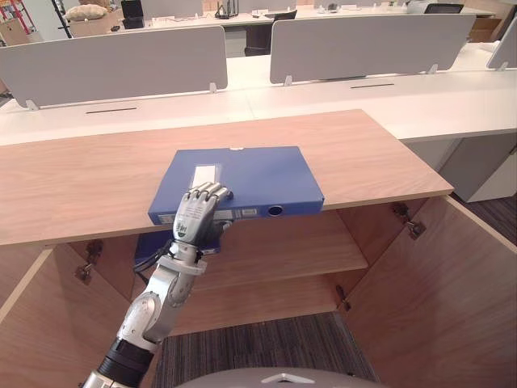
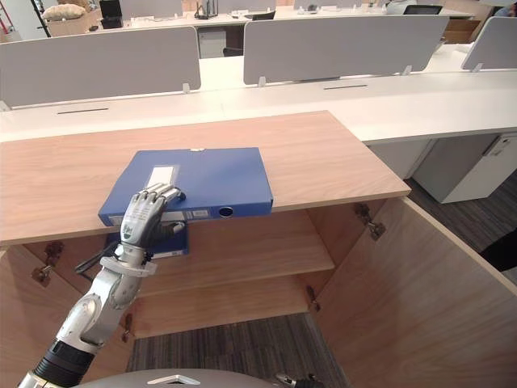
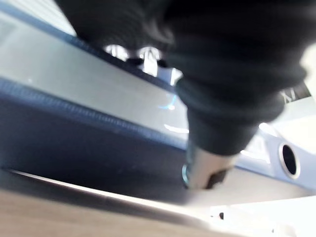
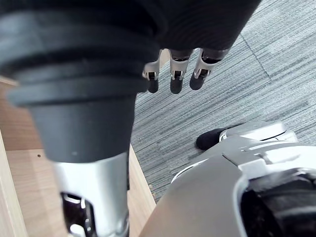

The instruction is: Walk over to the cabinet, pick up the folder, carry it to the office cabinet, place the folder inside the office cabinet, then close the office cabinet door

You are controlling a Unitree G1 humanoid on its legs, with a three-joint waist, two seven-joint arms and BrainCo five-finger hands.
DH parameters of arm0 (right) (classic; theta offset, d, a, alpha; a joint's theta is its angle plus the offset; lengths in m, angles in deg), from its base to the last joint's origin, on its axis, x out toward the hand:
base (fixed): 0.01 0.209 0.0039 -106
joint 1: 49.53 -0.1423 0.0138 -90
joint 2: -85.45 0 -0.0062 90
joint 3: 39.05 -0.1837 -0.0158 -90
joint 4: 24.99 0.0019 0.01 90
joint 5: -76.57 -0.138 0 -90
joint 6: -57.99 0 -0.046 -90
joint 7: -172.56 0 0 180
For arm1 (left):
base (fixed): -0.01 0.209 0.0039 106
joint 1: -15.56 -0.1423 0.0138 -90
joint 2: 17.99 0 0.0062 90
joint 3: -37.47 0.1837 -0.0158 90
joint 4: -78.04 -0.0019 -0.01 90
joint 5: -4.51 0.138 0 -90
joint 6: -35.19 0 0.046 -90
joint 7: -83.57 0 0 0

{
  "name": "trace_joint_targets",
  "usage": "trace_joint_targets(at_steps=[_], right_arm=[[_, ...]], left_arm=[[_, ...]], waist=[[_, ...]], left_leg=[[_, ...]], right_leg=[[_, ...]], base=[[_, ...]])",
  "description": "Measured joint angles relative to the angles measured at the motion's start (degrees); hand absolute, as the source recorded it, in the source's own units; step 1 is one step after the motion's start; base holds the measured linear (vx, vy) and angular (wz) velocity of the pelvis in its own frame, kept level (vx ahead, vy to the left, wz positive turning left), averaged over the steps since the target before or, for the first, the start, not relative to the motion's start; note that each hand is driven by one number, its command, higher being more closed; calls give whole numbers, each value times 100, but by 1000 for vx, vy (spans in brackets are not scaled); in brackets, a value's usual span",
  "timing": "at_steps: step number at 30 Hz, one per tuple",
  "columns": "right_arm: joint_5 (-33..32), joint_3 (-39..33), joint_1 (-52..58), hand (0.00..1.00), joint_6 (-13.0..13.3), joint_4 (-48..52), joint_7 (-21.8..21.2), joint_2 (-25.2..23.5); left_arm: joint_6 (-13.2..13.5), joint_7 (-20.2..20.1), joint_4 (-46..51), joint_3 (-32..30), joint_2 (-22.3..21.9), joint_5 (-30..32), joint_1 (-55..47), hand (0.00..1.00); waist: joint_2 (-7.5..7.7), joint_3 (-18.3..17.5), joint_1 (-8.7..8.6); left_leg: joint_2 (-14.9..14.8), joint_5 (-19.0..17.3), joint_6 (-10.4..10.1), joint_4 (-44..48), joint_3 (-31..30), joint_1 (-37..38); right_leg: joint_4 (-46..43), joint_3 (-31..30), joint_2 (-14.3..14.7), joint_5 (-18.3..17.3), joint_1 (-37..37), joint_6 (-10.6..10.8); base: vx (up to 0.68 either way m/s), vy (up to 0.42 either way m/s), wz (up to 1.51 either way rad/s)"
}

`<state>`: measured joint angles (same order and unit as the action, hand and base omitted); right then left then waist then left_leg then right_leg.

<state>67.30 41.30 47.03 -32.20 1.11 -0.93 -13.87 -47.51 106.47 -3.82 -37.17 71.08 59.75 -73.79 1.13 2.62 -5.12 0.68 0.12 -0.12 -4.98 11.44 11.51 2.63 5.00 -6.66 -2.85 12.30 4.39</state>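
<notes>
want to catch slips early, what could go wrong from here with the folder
The left hand grips the folder at one end of its spine, so a one-handed lift may let the far end sag or twist loose. The folder sits at the front edge of the cabinet top; a slip could drop it to the floor. The right hand hangs idle, likely too far away to help.

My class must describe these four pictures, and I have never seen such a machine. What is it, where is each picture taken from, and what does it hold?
It is a humanoid robot with silver-fingered hands. Two pictures come from its head, looking down; two from its wrists. A blue folder lies on the wooden cabinet top, overhanging its front edge. The cabinet's doors stand open. The left hand grips the folder's near corner, fingers on top. The right hand hangs relaxed over grey carpet, holding nothing.
</notes>
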Motion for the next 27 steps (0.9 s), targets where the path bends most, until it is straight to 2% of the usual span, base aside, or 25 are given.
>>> trace_joint_targets(at_steps=[4,10,16,23,27], right_arm=[[-61,3,1,0,2,1,24,-1],[-288,147,22,0,133,141,161,-23],[-669,434,236,0,450,1323,244,-226],[-862,525,424,0,803,2971,275,-650],[-955,731,583,0,990,3866,278,-683]], left_arm=[[7,165,33,-233,-183,-326,-95,100],[71,440,638,-594,-550,-1310,-448,100],[113,689,1477,-792,-980,-2177,-765,100],[174,767,2182,-793,-1252,-2569,-944,100],[210,837,2540,-740,-1361,-2669,-1043,100]], waist=[[0,-7,7],[2,-62,22],[27,-148,56],[81,-118,45],[74,-118,45]], left_leg=[[-1,0,0,0,-2,-6],[-26,-4,-8,1,28,-56],[-57,-16,-25,3,218,-141],[-27,9,15,1,280,-193],[-22,14,20,1,284,-266]], right_leg=[[6,4,0,0,-1,0],[-16,-56,3,42,-56,59],[-148,-274,18,45,-299,65],[-298,-366,13,51,-465,100],[-336,-382,13,55,-566,117]], base=[[-4,-17,0],[1,-25,-3],[-12,-21,-15],[-43,-11,-6],[-39,-14,-1]])
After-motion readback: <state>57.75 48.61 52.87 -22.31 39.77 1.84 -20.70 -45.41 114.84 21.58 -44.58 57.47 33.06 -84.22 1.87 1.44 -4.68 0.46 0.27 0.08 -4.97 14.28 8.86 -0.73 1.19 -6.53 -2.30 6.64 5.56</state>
